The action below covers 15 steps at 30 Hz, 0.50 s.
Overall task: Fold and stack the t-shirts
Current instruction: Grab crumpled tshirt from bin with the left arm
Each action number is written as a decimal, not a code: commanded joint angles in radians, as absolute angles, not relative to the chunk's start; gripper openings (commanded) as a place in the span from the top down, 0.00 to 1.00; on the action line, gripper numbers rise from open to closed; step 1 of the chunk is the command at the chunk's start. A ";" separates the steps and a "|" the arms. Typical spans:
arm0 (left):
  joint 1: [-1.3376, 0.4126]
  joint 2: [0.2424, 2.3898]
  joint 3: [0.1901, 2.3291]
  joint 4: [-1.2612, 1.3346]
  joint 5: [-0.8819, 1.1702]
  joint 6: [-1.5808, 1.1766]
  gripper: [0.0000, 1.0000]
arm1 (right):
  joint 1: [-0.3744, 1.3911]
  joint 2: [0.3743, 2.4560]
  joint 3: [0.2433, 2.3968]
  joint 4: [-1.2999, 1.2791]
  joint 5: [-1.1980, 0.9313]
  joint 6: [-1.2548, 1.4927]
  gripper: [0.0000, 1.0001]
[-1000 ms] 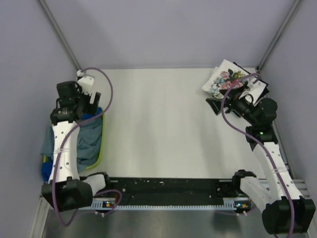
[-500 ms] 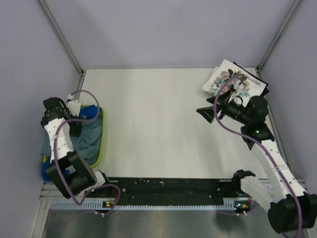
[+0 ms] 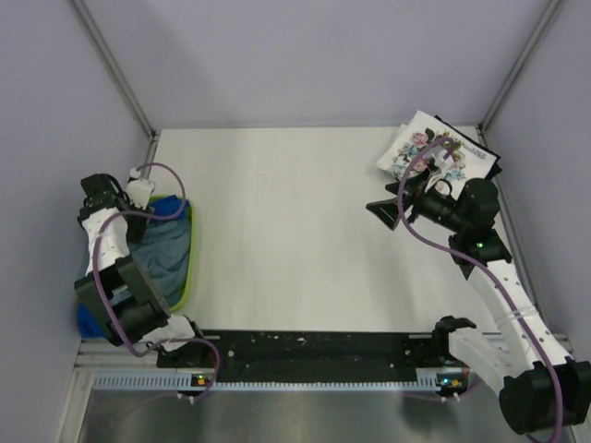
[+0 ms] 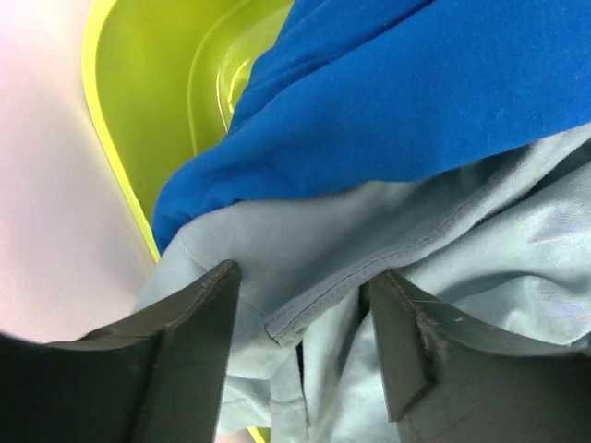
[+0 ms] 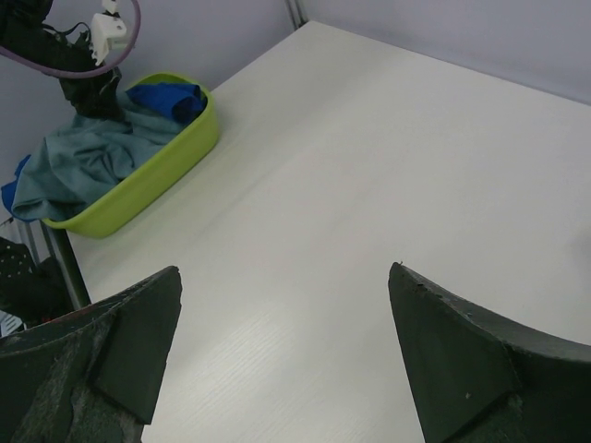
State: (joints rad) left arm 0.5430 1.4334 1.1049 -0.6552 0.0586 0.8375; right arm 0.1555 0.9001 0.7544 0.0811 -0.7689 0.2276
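left gripper (image 4: 300,295) stood part open astride the grey-blue shirt's (image 4: 480,249) hem, under the royal blue shirt (image 4: 416,92) in the green tray (image 4: 148,83), far left. right gripper (image 5: 286,305) gaped wide, empty, above the table (image 5: 369,138). floral shirt (image 3: 416,148) lay far right.

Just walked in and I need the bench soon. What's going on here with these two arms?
This is a fold-and-stack laundry job. The left gripper is down in the lime-green tray, jaws apart astride a fold of the grey-blue shirt, with the royal blue shirt beside it. The right gripper hangs open and empty over the table. A floral shirt lies folded at the far right corner.
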 commanded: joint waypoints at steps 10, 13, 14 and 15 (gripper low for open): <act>0.537 1.261 1.385 -0.854 0.141 0.759 1.00 | 0.169 0.899 0.836 0.113 -0.779 0.227 0.09; 0.532 1.160 1.530 -0.873 0.239 0.717 1.00 | 0.173 0.896 0.853 0.144 -0.793 0.264 0.09; 0.529 1.137 1.611 -0.871 0.270 0.689 1.00 | 0.175 0.897 0.857 0.158 -0.795 0.276 0.09; 0.531 1.121 1.690 -0.870 0.294 0.667 1.00 | 0.176 0.894 0.859 0.173 -0.796 0.290 0.10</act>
